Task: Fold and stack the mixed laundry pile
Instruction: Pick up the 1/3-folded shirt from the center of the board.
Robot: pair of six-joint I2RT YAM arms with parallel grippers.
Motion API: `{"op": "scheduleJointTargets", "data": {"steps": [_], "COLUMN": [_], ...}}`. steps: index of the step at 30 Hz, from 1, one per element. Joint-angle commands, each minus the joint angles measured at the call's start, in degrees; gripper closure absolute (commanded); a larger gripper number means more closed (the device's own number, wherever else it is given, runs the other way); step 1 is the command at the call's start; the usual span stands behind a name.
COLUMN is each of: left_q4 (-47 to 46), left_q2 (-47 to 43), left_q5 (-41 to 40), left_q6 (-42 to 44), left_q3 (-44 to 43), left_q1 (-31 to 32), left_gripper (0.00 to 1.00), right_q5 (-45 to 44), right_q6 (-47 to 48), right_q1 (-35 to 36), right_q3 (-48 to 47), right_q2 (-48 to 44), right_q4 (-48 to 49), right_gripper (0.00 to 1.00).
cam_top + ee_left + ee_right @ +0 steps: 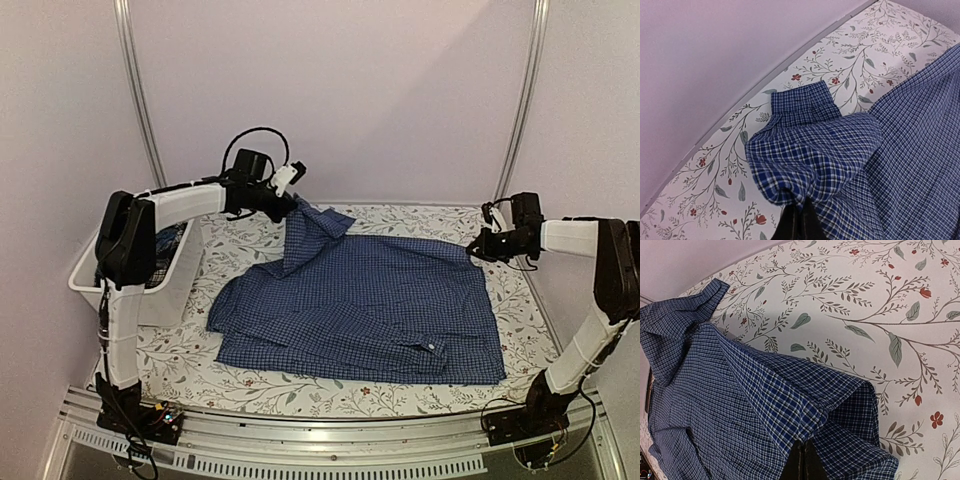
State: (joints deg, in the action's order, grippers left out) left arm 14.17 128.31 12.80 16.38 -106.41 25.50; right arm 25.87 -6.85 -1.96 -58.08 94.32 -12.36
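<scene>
Blue-and-white checked shirt (360, 310) is spread across the middle of the floral tablecloth (250, 388) on the tabletop, its far-left portion drawn up into a peak and its far-right edge raised slightly. The peak is pinched in the closed jaws of the left gripper (288, 203), and a fold at the right edge is pinched likewise in the closed jaws of the right gripper (478, 247). A white plastic tub (160, 295) with dark cloth (172, 240) inside is noted at the left, just beside the shirt.

blue-white checked shirt (370, 305), floral tablecloth (250, 385)
</scene>
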Motion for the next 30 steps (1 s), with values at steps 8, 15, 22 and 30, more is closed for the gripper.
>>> {"op": "scheduleJointTargets", "data": {"steps": [8,15,22,30], "left_q4": [-10.0,-16.6,-15.8,3.9], "left_q2": [2.8,10.0,8.6,3.3], "left_q5": [-6.7,-18.3,-12.6,-4.3], "left_q6": [2.8,6.3,-4.2,-20.8], "left_q3": [-7.6,-9.7,-10.0,-10.9], "left_q1": [-0.1,0.4,-2.0,-7.7], "left_gripper": [0.99,0.9,0.45,0.36], "right_q5": [2.8,2.8,2.6,1.9], "right_q6": [-1.1,-1.3,-0.8,-0.7], "right_q1": [-0.3,-0.3,-0.3,-0.3], "right_q3": [1.5,0.8,1.5,1.6], "right_q2": [-2.6,-3.6,-2.9,-2.1], "right_q4": [1.8,-0.4,-1.0,0.0], "right_gripper": [1.0,1.0,1.0,1.0]}}
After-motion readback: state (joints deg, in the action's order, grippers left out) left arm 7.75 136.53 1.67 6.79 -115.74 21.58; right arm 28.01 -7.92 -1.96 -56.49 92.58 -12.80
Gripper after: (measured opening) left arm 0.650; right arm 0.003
